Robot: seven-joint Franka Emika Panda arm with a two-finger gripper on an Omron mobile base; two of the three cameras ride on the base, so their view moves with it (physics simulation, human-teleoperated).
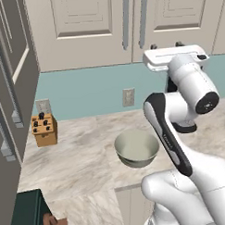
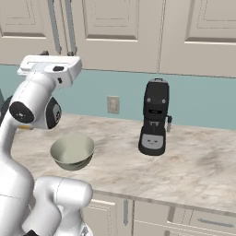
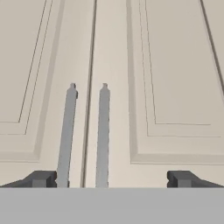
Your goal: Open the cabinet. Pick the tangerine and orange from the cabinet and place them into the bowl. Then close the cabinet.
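I had the hand (image 3: pixel 112 178) raised before the shut cabinet (image 3: pixel 175 65), fingers wide apart and holding nothing, facing its two handles (image 3: pixel 103 135); the bowl (image 1: pixel 137 148) sat on the surface (image 1: pixel 79 157) below.

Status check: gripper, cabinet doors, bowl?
Gripper open, facing cabinet. Both doors shut, handles ungrasped. Bowl empty on counter. Nothing in the way.

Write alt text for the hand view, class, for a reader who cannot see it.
The beige cabinet faces the camera with both panelled doors shut, two long grey bar handles side by side at the centre seam. The open gripper points at them, its dark fingertips spread wide.
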